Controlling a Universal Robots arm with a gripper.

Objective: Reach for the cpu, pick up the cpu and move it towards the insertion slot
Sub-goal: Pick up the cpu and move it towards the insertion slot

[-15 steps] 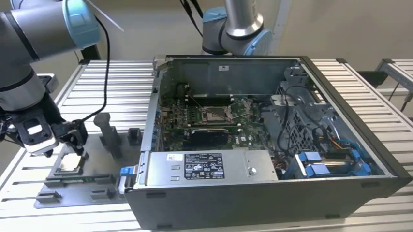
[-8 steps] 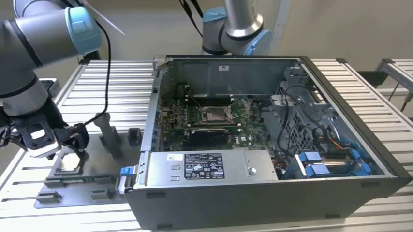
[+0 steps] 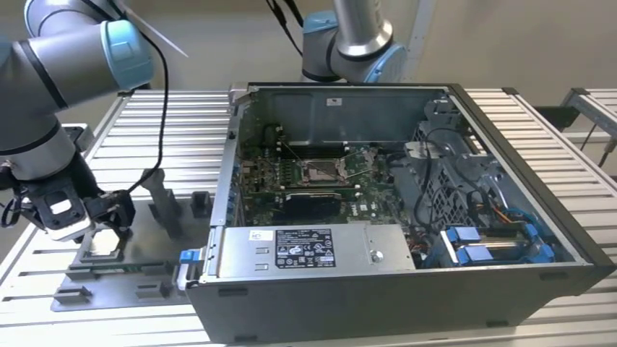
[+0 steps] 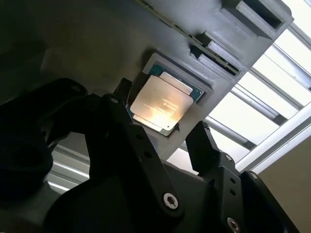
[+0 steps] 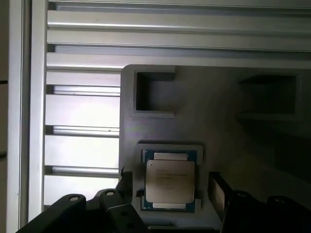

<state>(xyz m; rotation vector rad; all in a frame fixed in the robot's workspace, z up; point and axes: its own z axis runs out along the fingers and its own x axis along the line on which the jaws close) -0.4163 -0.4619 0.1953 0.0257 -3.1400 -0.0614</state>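
- Hovering low over one grey fixture plate [image 3: 144,278], just outside the computer case [image 3: 386,296] on the exterior view's left, the single gripper [image 3: 108,225] is released. Its two fingers [image 5: 125,183] are spread wide and grip nothing.
- One cpu [image 5: 170,180] lies flat, silvery face up, in a square nest on that plate, outside the case. In both wrist views one finger stands on each side of it. In the first wrist view both fingers are clear of its edges.
- Two three-sided holders stand up from the plate beyond the cpu in the first wrist view.
- Two dark upright posts [image 3: 159,199] stand on the plate between the gripper and the case's outer wall in the exterior view.
- One slatted metal table [image 3: 164,137] carries both the plate and the case.
- One case lies on its side with its open face up. One silver power supply [image 3: 308,249] with a label sits just inside its nearest wall.
- One insertion slot [image 3: 320,170], a shiny square frame with a brownish centre, sits on the green board [image 3: 260,181] deeper inside the case. It is well apart from the cpu, with the case wall between them.
- One arm base [image 3: 347,40] rises behind the case's far wall.
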